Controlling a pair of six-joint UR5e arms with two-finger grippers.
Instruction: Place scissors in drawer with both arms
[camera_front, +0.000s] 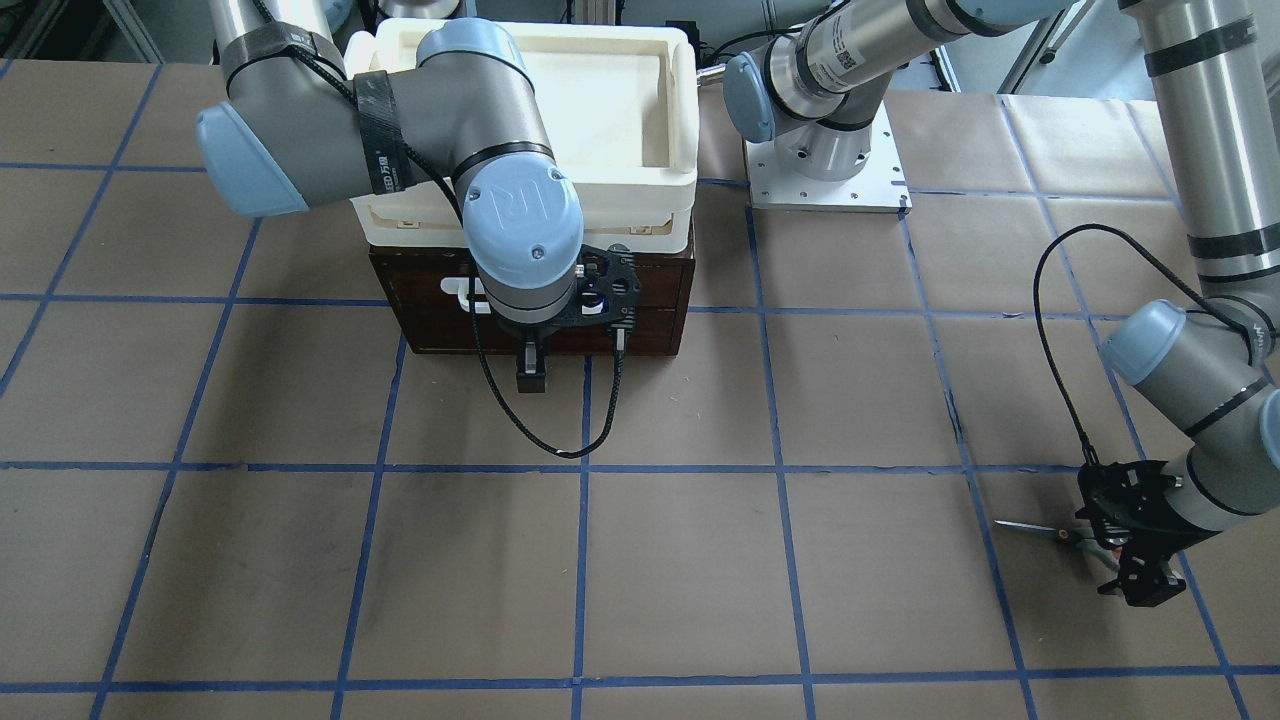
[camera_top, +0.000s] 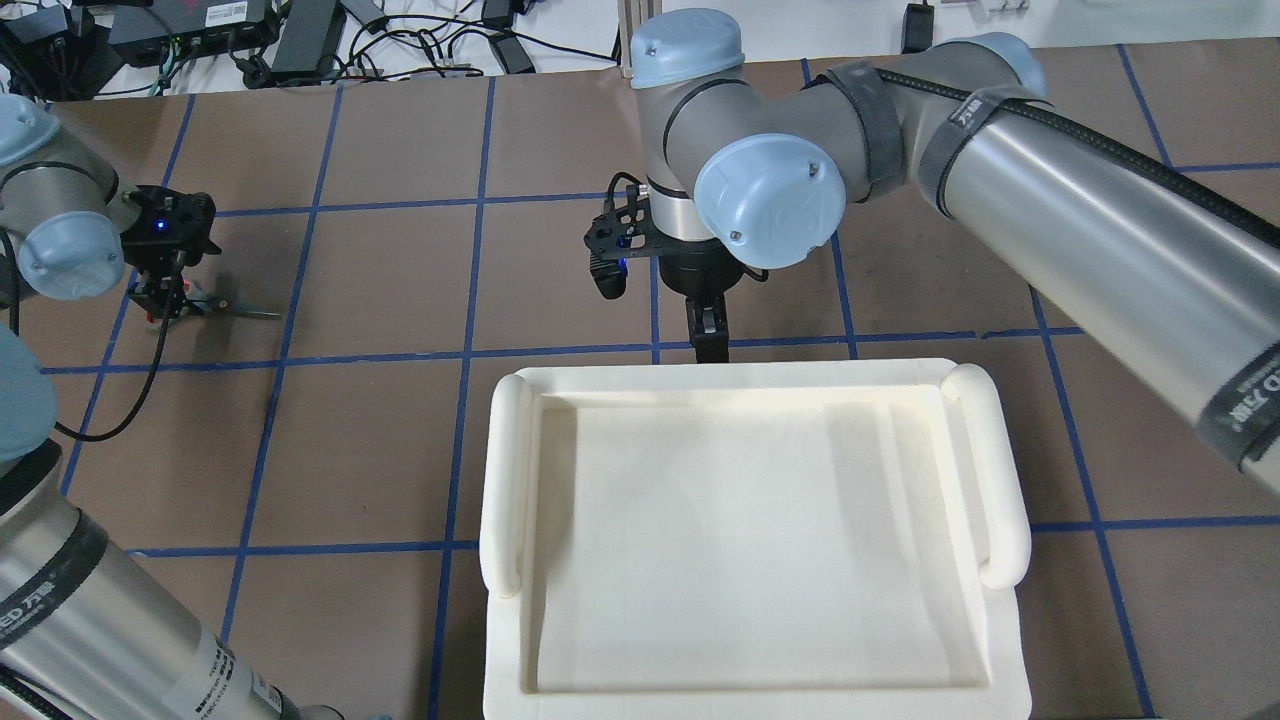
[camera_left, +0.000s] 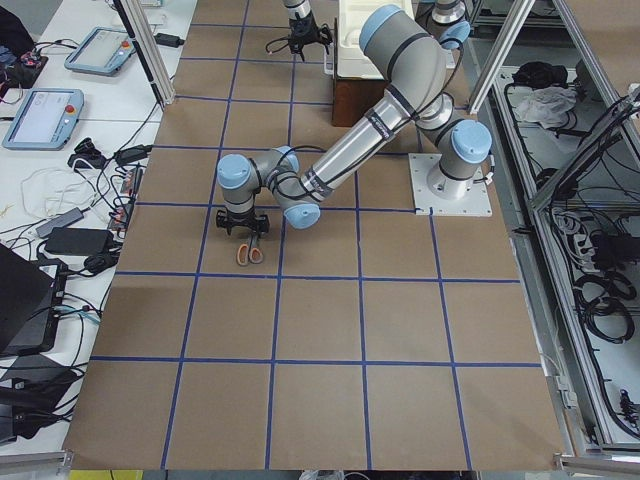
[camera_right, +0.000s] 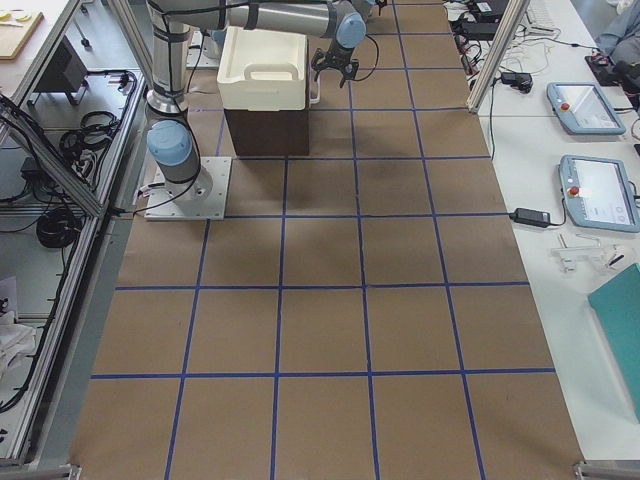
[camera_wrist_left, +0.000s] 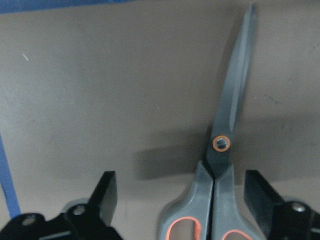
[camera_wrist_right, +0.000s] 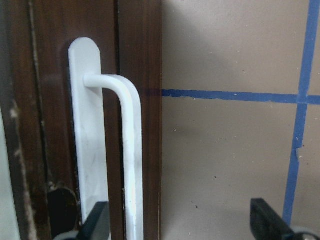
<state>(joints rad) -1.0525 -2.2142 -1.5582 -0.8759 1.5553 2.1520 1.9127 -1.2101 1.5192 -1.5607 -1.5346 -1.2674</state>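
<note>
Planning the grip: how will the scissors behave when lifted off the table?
Likely stiff: the scissors have closed metal blades. Probably light, small beside the left end effector. Lying flat on the table, they should slide rather than roll, and may tip blade-down if gripped at the handles.

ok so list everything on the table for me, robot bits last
scissors: one, grey blades closed, grey handles lined orange, flat on the paper near the table's left end
drawer: one, dark brown wood, under the tray, front looks shut
handle: one, white bar, on the drawer front
tray: one, white plastic, on top of the drawer unit, nothing in it
table: one, brown paper with blue tape grid
mounting plate: one, white, beside the drawer unit
left gripper: one, black, open, fingers either side of the scissors handles
right gripper: one, black, open, at the drawer handle
</note>
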